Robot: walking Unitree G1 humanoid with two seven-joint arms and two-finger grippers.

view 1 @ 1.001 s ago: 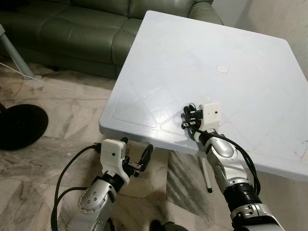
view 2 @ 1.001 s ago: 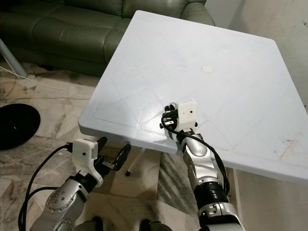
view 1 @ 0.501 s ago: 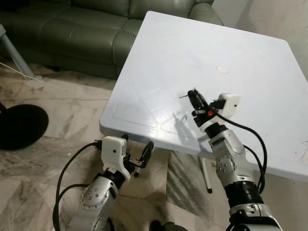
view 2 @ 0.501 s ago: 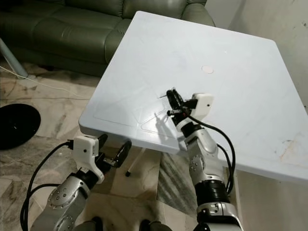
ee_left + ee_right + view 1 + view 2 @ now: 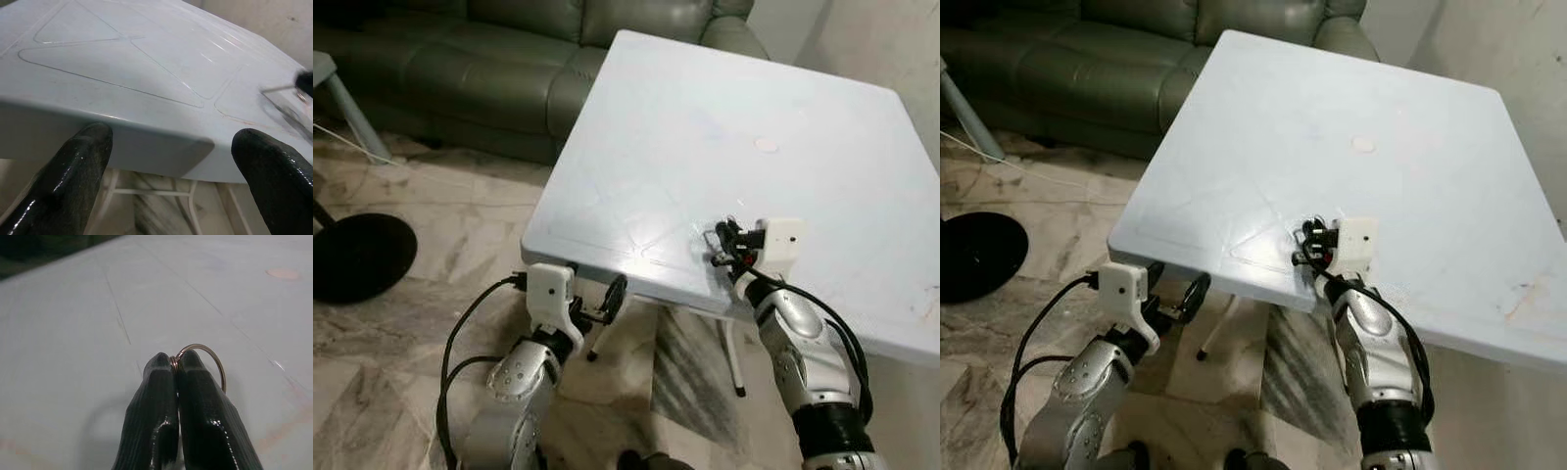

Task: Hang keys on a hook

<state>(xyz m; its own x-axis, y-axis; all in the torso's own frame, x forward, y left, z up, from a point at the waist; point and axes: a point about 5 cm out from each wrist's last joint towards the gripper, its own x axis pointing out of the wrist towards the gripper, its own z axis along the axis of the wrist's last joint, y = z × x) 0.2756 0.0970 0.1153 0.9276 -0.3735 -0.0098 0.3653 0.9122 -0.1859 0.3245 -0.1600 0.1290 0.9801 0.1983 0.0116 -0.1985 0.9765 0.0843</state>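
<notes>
Off to the far left of the desk (image 5: pixel 646 117) sits a round black base (image 5: pixel 357 257) on the marble floor (image 5: pixel 440 211), with a thin white cable (image 5: pixel 431 174) trailing across the tiles, and behind it all runs a green sofa (image 5: pixel 489 69) along the desk's far-left side. Now to the desk's near-left corner: the left gripper (image 5: pixel 592 311) hangs just below the edge, jaws spread wide, nothing between them; from its wrist camera the two fingers (image 5: pixel 73 181) frame the underside lip of that corner, apart from it. Beneath the desk, a white leg (image 5: pixel 732 343) slants down to the floor. Moving right along the near edge, the right gripper (image 5: pixel 722 245) is up over the desk top, just inside the edge, with its white camera block to its right. Its jaws are pressed together on a key ring (image 5: pixel 205 363), and the wrist camera shows the thin metal loop pinched right at the fingertips (image 5: pixel 166 382), arcing out to one side above the white surface; whether any keys hang from that ring cannot be made out. A soft shadow lies on the desk beneath the closed tips. Farther back, toward the middle of the desk, there is a small round mark (image 5: pixel 766 144), well apart from the gripper.
</notes>
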